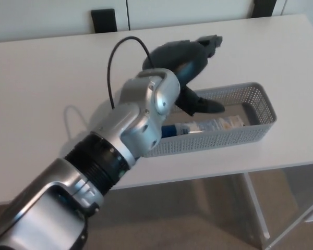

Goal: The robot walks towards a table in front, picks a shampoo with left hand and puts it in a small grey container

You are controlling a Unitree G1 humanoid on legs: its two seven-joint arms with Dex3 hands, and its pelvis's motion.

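Over the grey container (224, 139), left hand (182, 62) hangs spread, holding nothing.
Shampoo (211, 125) lies inside; label print unreadable, blue end visible beside the wrist (146, 107).

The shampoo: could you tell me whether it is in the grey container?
In: the shampoo lies on its side within the grey container.
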